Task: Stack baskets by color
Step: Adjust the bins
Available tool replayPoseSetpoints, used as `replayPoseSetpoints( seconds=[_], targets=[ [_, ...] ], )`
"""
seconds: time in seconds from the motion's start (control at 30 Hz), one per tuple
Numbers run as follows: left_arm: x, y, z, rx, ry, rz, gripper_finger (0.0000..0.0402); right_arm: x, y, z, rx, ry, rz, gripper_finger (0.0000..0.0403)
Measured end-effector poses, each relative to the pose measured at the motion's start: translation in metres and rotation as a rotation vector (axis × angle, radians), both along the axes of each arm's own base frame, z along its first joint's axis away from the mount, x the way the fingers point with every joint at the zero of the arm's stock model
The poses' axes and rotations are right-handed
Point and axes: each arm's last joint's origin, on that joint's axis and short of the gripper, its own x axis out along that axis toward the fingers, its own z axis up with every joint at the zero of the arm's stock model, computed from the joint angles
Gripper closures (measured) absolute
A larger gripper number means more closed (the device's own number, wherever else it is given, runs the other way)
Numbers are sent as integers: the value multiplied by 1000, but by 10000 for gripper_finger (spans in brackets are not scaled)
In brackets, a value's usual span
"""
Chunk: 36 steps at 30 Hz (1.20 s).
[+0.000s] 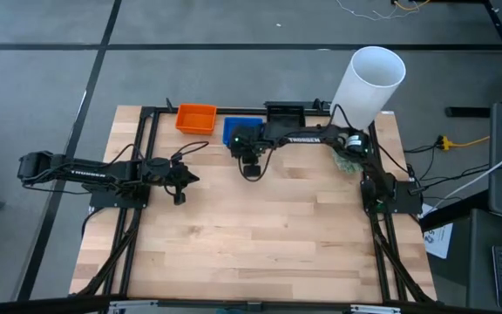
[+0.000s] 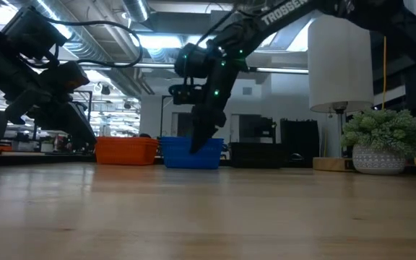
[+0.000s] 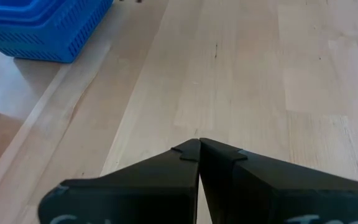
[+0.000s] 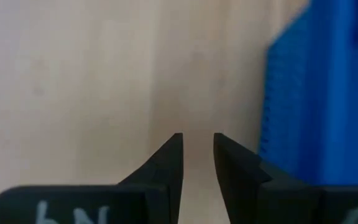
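An orange basket (image 1: 196, 118), a blue basket (image 1: 240, 129) and a black basket (image 1: 284, 113) rest on their bottoms in a row along the table's far edge. The blue basket (image 3: 48, 25) looks like more than one nested together. My right gripper (image 4: 197, 140) points steeply down over the wood, just on the near side of the blue basket's wall (image 4: 303, 93). It is open by a narrow gap with nothing between its fingers. In the low view the right gripper (image 2: 196, 144) hangs in front of the blue basket (image 2: 192, 153). My left gripper (image 3: 199, 143) waits shut above the table's left part.
A tall white cylinder (image 1: 369, 83) stands at the far right corner, with a small green plant (image 2: 385, 137) in a pot beside it. Bare wooden tabletop (image 1: 260, 235) stretches across the middle and near half. Black frame rails (image 1: 138, 157) run along the table's sides.
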Motion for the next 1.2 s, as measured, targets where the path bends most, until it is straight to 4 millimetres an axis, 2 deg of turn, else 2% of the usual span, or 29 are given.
replayPoseSetpoints(
  seconds=[0.23,0.5,0.83,1.2],
  targets=[
    [0,0,0,0,0,0,401,-9,-34,1,-23,-8,-27,313],
    [0,0,0,0,0,0,401,-13,-60,6,-59,-56,-28,313],
    [0,0,0,0,0,0,401,-11,-79,12,-48,-177,-45,313],
    [0,0,0,0,0,1,401,-5,-87,18,-79,-280,-70,313]
  ],
)
